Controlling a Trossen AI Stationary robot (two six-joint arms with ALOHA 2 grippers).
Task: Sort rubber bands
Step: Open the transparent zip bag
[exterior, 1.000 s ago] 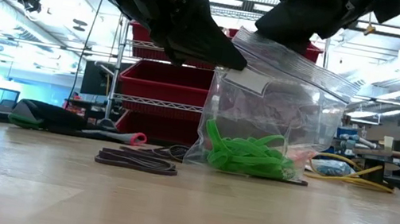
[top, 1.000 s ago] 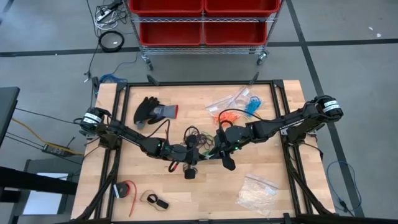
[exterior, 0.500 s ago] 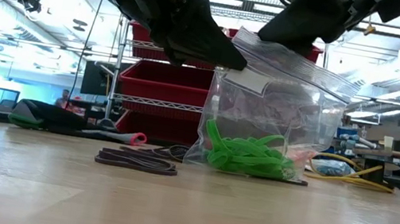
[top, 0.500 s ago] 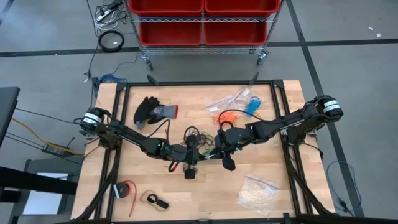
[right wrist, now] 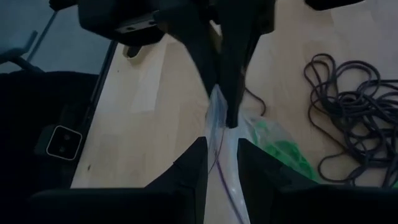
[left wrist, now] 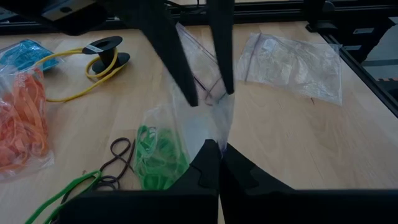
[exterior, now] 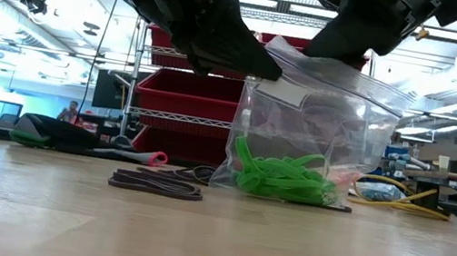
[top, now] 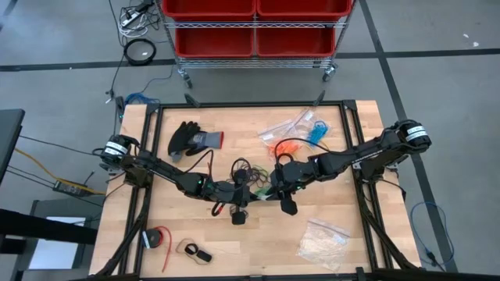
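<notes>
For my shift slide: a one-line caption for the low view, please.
The left tool pinches the top of a clear plastic zip bag holding green rubber bands upright on the wooden table.

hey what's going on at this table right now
One of the two robot arms is holding a clear bag upright at mid-table, with green rubber bands at its bottom. The left gripper is shut on one edge of the bag's mouth, and the right gripper is part open around the other edge. Black bands lie loose on the table beside it.
</notes>
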